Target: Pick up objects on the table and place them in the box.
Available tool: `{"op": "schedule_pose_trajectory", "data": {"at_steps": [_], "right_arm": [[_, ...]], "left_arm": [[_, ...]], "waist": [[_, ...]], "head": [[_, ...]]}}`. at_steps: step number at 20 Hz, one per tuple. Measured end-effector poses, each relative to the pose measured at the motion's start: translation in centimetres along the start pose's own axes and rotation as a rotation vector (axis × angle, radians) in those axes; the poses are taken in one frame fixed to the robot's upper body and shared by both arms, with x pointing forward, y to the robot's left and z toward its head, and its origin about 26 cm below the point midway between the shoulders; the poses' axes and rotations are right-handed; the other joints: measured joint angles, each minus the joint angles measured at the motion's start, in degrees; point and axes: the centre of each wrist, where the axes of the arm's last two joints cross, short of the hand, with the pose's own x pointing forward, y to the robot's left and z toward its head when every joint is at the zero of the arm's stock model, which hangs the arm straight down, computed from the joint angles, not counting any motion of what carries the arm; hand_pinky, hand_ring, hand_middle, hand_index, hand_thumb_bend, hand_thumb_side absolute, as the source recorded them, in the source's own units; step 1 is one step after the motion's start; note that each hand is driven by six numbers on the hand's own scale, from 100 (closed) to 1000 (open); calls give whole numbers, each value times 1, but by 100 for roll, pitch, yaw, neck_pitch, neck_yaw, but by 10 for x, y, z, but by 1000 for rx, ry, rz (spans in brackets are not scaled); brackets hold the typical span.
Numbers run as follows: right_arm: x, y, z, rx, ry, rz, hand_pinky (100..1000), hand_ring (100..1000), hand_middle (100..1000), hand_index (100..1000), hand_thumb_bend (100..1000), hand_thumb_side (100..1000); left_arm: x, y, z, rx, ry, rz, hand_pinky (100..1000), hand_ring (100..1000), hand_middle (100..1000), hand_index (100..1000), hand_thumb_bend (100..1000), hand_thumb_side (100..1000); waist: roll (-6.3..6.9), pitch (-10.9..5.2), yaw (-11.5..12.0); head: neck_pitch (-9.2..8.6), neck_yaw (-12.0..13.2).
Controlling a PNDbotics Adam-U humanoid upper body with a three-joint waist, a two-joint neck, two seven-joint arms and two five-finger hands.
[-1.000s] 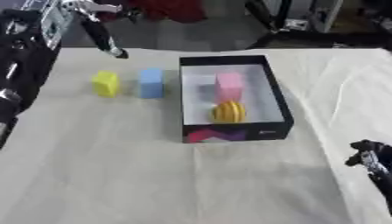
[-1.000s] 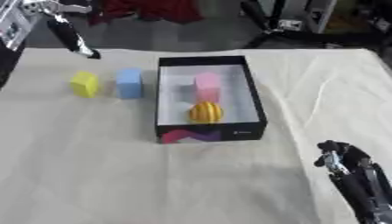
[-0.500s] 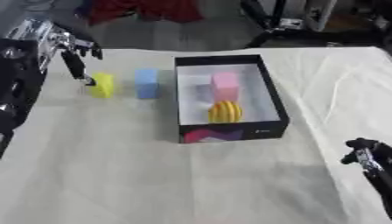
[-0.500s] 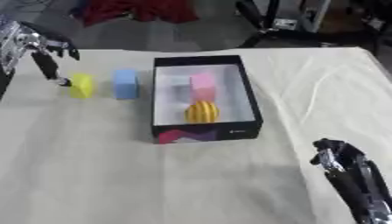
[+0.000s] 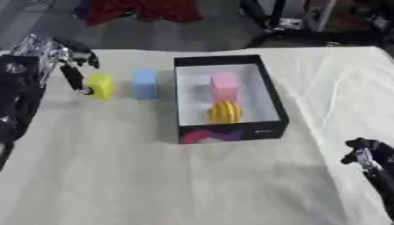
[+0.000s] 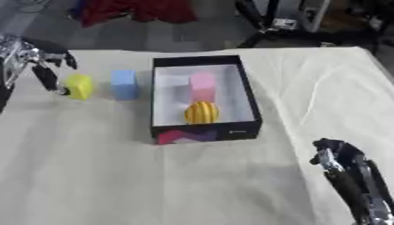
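Note:
A yellow block (image 5: 101,85) lies on the cloth left of a light blue block (image 5: 144,84). Both are left of the black box (image 5: 261,83), which holds a pink block (image 5: 224,83) and a yellow striped ball (image 5: 224,111). My left hand (image 5: 63,58) reaches in from the upper left, its fingers spread. One long finger (image 5: 74,79) points down and touches the yellow block's left side. My right hand (image 6: 337,154) rests low at the right edge, holding nothing, fingers loosely bent.
A beige cloth (image 5: 154,176) covers the table. Red fabric (image 5: 138,9) and dark chair legs (image 5: 292,26) lie beyond the far edge. My black left arm (image 5: 15,101) runs along the left edge.
My left hand has come down and toward me from the far left, reaching the yellow block's left side. The camera has shifted slightly. The right hand stays put.

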Motion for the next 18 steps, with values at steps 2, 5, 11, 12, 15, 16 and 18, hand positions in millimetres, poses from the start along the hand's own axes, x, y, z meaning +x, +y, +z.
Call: {"op": "schedule_pose_trajectory", "data": {"at_steps": [2,5,11,12,15,16,18], "right_arm": [[0,0,0,0,0,0,711,514,428,629,100,629],[0,0,0,0,-1,0,711,514,428,629,100,630],[2,0,-2,2,-7,-1,711,514,428,629,100,638],[2,0,-2,2,-8,-1,711,514,428,629,100,638],[2,1,-3,4,-8,-1,711,514,428,629,100,636],[2,1,-3,5,-9,-1,711,514,428,629,100,637],[2,1,-3,6,-10,-2,711,514,428,629,100,636]], "left_arm": [[2,-4,-2,21,12,-5,817,794,836,883,392,295],[2,-12,-4,56,39,-6,814,790,831,880,382,287],[8,-27,-12,117,79,-1,811,784,825,876,358,272],[9,-30,-13,120,81,3,811,783,825,876,357,271],[12,-35,-16,136,81,8,808,780,822,873,344,262],[13,-36,-17,140,80,11,808,779,821,872,341,261],[14,-38,-18,140,80,12,797,757,796,851,323,243]], "waist": [[0,0,-1],[0,0,-5],[-1,2,-40],[-1,3,-44],[-1,7,-72],[-1,7,-78],[-1,7,-90]], "head": [[0,-1],[0,-1],[0,-4],[0,-4],[0,-5],[0,-5],[0,-5]]}}
